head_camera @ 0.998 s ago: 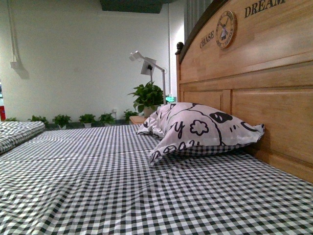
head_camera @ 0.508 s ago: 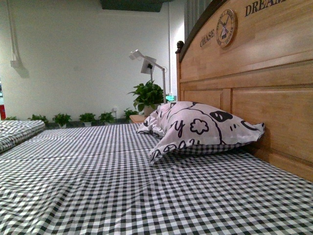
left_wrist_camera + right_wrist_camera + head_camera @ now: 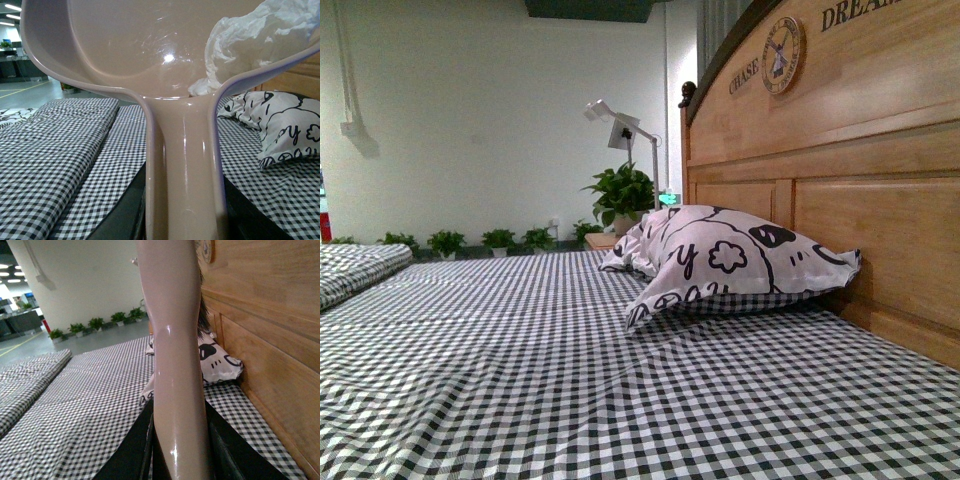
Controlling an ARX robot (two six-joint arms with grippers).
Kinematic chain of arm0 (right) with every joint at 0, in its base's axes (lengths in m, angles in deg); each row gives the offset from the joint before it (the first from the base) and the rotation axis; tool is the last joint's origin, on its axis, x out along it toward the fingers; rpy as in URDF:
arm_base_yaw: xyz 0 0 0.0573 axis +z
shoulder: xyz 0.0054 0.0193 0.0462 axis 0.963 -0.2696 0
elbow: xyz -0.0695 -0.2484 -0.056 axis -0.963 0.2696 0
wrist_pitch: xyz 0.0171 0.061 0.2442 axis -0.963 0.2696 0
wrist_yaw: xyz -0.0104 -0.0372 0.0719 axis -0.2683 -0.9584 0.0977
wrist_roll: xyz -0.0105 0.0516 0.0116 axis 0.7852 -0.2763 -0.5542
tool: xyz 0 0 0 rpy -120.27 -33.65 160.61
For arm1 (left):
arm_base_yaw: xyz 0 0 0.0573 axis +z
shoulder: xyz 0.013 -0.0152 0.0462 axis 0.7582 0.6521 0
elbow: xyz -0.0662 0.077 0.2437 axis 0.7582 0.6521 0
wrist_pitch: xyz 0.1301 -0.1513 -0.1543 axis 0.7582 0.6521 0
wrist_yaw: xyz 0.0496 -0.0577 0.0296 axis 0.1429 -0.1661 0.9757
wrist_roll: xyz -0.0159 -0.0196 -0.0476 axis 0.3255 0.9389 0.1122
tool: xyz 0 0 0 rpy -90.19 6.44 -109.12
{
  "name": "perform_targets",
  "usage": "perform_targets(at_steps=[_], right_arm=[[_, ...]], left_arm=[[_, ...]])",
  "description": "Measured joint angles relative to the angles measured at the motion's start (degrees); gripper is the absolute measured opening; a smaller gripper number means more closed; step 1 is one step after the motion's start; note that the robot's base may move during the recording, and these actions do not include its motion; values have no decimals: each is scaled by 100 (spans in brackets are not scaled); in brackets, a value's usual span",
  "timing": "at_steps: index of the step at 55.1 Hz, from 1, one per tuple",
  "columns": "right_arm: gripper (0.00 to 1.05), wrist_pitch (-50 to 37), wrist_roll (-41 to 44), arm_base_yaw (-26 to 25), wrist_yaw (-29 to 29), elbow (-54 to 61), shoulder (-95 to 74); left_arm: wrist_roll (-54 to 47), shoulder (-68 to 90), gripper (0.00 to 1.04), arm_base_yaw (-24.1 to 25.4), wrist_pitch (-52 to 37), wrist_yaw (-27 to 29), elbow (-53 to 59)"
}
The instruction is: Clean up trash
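Observation:
In the left wrist view my left gripper (image 3: 182, 220) is shut on the handle of a beige dustpan (image 3: 125, 45), held above the bed. A crumpled wad of white paper trash (image 3: 250, 40) lies inside the pan, against its rim. In the right wrist view my right gripper (image 3: 180, 450) is shut on the beige brush handle (image 3: 175, 340), which stands upright; its dark bristles (image 3: 203, 315) just show behind it. Neither arm nor tool shows in the front view.
A white pillow with black cartoon print (image 3: 730, 260) lies against the wooden headboard (image 3: 840, 150); it also shows in the left wrist view (image 3: 285, 127) and the right wrist view (image 3: 217, 362). The checkered bedsheet (image 3: 520, 370) spreads in front. A folded checkered quilt (image 3: 45, 145) lies on the left side.
The front view has not shifted: the folded quilt at the left edge shows as before. The pillow and headboard look unchanged.

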Motion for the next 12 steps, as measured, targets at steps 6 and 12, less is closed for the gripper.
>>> perform_targets(at_steps=[6, 12], right_arm=[[23, 2, 0, 0, 0, 0, 0], [23, 2, -2, 0, 0, 0, 0]], left_arm=[[0, 0, 26, 0, -2, 0, -2], [0, 0, 26, 0, -2, 0, 0]])
